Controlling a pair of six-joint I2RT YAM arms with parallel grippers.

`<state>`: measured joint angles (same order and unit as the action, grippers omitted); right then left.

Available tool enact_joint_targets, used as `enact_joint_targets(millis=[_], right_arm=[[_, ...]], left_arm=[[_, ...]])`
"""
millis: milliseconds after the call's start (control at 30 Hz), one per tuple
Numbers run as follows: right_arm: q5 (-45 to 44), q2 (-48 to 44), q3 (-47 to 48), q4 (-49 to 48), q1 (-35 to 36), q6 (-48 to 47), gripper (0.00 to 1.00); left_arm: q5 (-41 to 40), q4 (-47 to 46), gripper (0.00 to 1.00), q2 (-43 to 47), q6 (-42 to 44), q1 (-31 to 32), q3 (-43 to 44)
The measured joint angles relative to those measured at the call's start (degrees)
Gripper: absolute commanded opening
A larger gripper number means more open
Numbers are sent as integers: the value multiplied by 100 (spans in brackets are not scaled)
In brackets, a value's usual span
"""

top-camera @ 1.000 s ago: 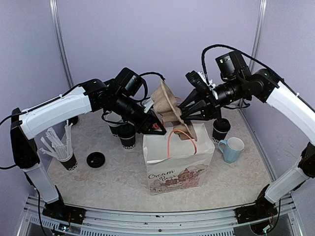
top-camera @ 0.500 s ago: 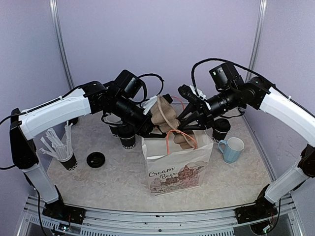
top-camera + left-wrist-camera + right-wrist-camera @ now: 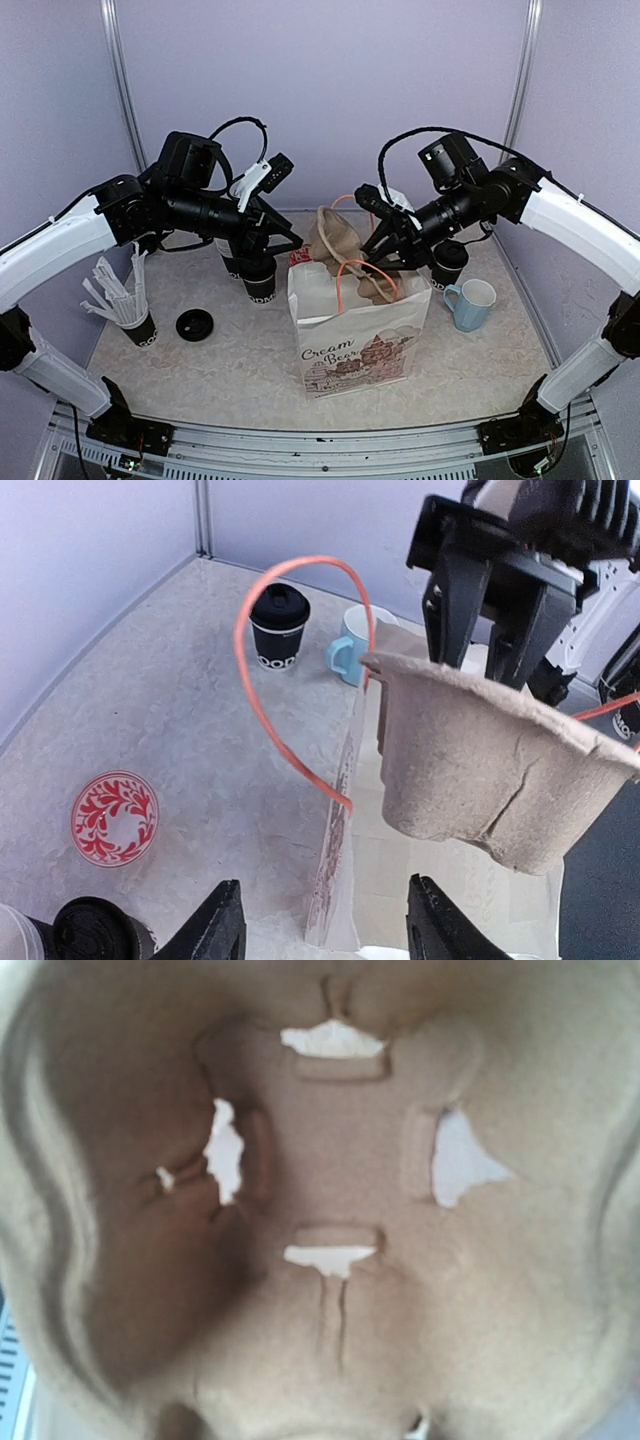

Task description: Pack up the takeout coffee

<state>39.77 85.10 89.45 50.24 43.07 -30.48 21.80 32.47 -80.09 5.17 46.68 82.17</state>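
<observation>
A brown pulp cup carrier (image 3: 345, 245) stands tilted in the mouth of the white paper bag (image 3: 360, 345). My right gripper (image 3: 385, 262) is shut on its rim, and that grip shows in the left wrist view (image 3: 480, 665). The carrier (image 3: 330, 1260) fills the right wrist view and hides those fingers. My left gripper (image 3: 285, 240) hangs open and empty left of the bag, with its fingertips (image 3: 222, 925) apart above the bag's edge (image 3: 335, 865). One lidded black takeout coffee cup (image 3: 260, 280) stands under the left gripper. Another (image 3: 448, 262) stands behind the bag on the right.
A light-blue mug (image 3: 472, 303) sits right of the bag. A black cup holding white straws (image 3: 128, 305) and a loose black lid (image 3: 194, 324) are at the left. The bag's orange handle (image 3: 262, 695) arcs up. A red-patterned disc (image 3: 114, 818) lies on the table.
My left gripper has opened, let go of the carrier and drawn back to the left. The right gripper has lowered the carrier into the bag's mouth.
</observation>
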Motion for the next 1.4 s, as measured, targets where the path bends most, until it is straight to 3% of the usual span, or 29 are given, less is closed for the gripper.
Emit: enact_joint_targets(millis=[633, 900, 1067, 1400], right_arm=[[-1469, 629, 326, 1346, 590, -863, 21], [-2059, 1078, 933, 1967, 627, -1513, 20], [-2415, 1589, 1578, 2428, 673, -1681, 19], [-3394, 1694, 1532, 2712, 1285, -1609, 17]], left_arm=[[-409, -835, 59, 83, -367, -684, -328], [-407, -1012, 59, -11, -369, -767, -551], [-365, -1172, 59, -66, -369, -874, -804], [70, -1499, 59, -79, -385, -1318, -1235]])
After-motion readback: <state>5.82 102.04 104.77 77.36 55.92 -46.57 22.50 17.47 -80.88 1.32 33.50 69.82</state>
